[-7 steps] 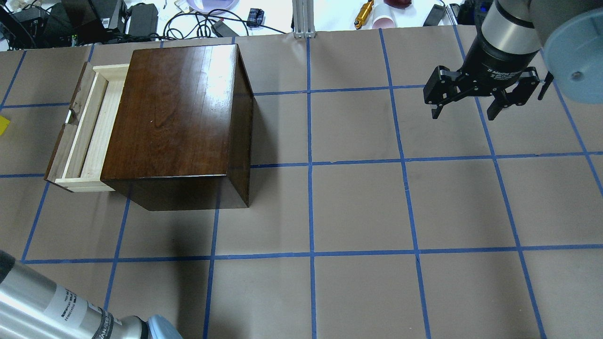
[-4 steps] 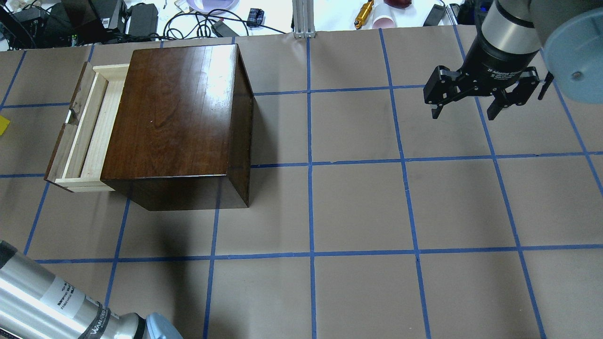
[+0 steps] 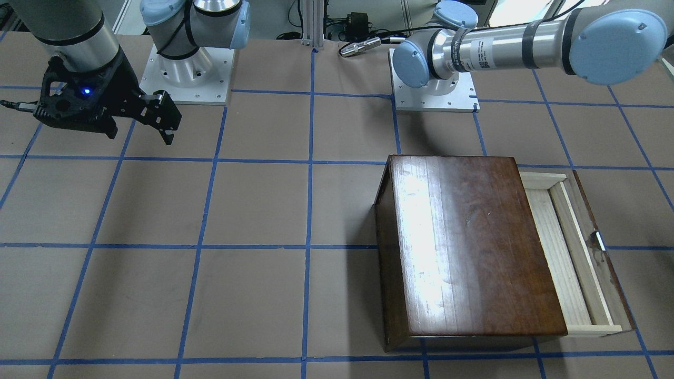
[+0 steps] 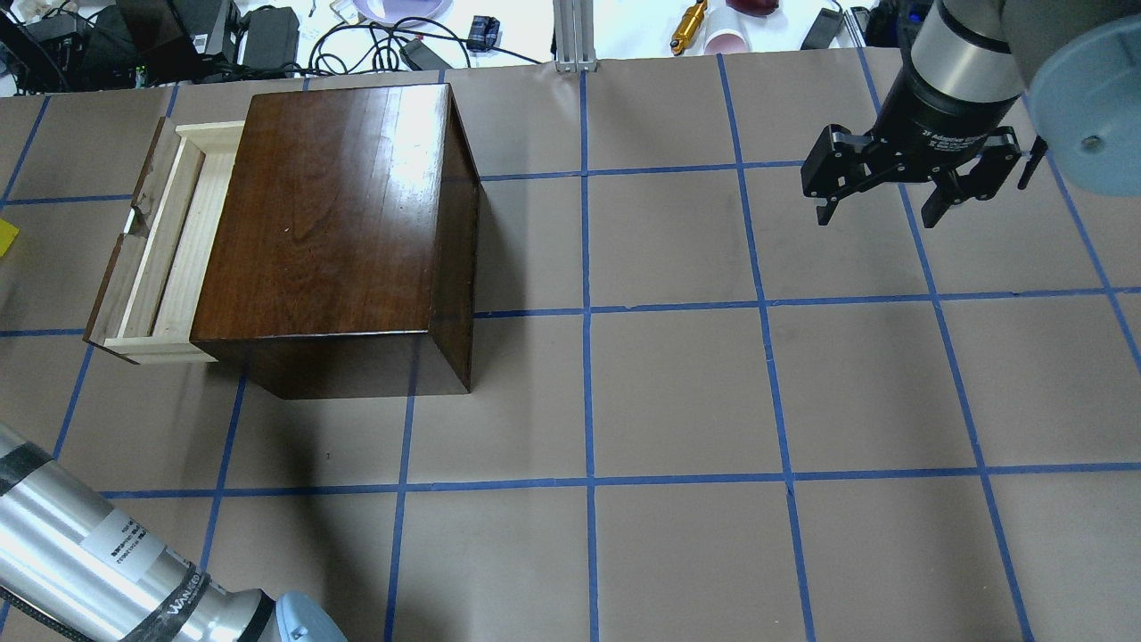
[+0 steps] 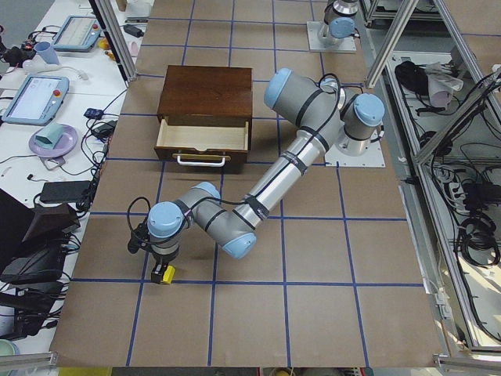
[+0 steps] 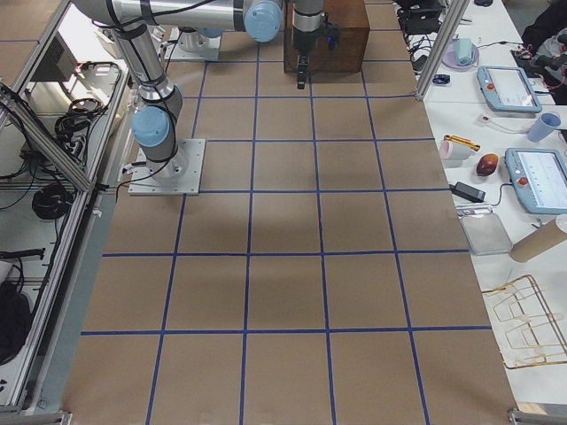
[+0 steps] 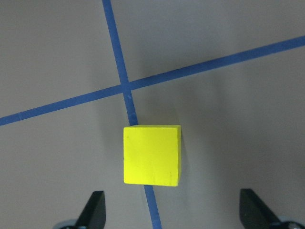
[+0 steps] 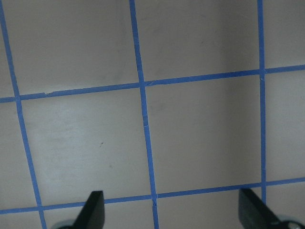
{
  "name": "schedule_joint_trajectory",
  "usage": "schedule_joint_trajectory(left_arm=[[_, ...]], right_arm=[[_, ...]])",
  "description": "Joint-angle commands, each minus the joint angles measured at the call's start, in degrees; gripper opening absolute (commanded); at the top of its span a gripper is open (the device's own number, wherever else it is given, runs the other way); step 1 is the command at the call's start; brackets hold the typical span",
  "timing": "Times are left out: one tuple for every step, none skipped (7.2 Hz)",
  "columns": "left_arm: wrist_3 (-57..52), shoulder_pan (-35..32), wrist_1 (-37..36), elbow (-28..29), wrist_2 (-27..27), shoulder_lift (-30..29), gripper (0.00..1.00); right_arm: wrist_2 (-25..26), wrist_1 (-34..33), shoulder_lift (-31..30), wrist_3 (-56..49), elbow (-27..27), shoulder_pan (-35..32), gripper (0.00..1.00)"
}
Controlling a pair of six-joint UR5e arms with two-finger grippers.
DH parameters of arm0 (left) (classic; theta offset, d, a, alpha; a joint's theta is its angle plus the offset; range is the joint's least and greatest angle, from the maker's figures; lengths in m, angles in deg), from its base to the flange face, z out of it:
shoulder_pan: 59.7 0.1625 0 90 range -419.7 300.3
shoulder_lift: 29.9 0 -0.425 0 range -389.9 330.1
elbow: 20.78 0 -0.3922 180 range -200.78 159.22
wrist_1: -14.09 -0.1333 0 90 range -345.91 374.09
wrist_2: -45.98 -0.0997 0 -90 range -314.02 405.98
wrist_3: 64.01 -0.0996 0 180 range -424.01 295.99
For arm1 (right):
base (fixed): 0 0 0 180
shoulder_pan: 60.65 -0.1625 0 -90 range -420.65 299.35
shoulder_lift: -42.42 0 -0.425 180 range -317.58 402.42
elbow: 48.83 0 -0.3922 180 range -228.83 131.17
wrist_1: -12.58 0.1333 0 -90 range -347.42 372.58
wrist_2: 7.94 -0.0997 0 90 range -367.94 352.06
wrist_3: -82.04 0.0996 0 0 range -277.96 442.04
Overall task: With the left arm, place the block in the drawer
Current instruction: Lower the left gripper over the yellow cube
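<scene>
The yellow block (image 7: pixel 151 155) sits on a blue tape line on the table, below and between the fingers of my open left gripper (image 7: pixel 174 212). In the exterior left view the left gripper (image 5: pixel 160 258) hangs just above the block (image 5: pixel 163 273), well in front of the open drawer (image 5: pixel 202 137). Overhead, only a yellow sliver of the block (image 4: pixel 4 236) shows at the left edge, left of the drawer (image 4: pixel 169 250), which is pulled out of the dark-brown box (image 4: pixel 330 214) and holds nothing that I can see. My right gripper (image 4: pixel 878 214) is open and empty, far right.
Cables, adapters and cups lie beyond the table's back edge, by an aluminium post (image 4: pixel 575 36). The box (image 3: pixel 468 247) stands tall on the left half of the table. The left arm's forearm (image 4: pixel 98 553) crosses the near left corner.
The left arm's forearm has shifted up and left in the overhead view. The yellow sliver at the left edge has not changed. The right arm has not moved.
</scene>
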Motion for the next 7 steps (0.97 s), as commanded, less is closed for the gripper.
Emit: schedule_joint_trajectory(left_arm=[[-1.2,0.0,-2.0,0.8,0.7,-2.2,1.00],[-1.4,0.0,-2.2,0.9,0.6,-2.6,1.00],[-1.8,0.0,-2.4,1.1,0.5,-3.2,1.00],[-1.9,0.0,-2.4,1.2,0.5,-3.6,1.00],[-1.8,0.0,-2.5,1.2,0.5,-3.7,1.00],[-1.9,0.0,-4.1,1.2,0.5,-4.4,1.00],[-1.9,0.0,-4.3,1.2,0.3,-4.8,0.97]], right_arm=[[0.0,0.0,0.0,0.0,0.0,0.0,1.00],[0.0,0.0,0.0,0.0,0.0,0.0,1.00],[0.0,0.0,0.0,0.0,0.0,0.0,1.00],[0.0,0.0,0.0,0.0,0.0,0.0,1.00],[0.0,0.0,0.0,0.0,0.0,0.0,1.00],[0.0,0.0,0.0,0.0,0.0,0.0,1.00],[0.0,0.0,0.0,0.0,0.0,0.0,1.00]])
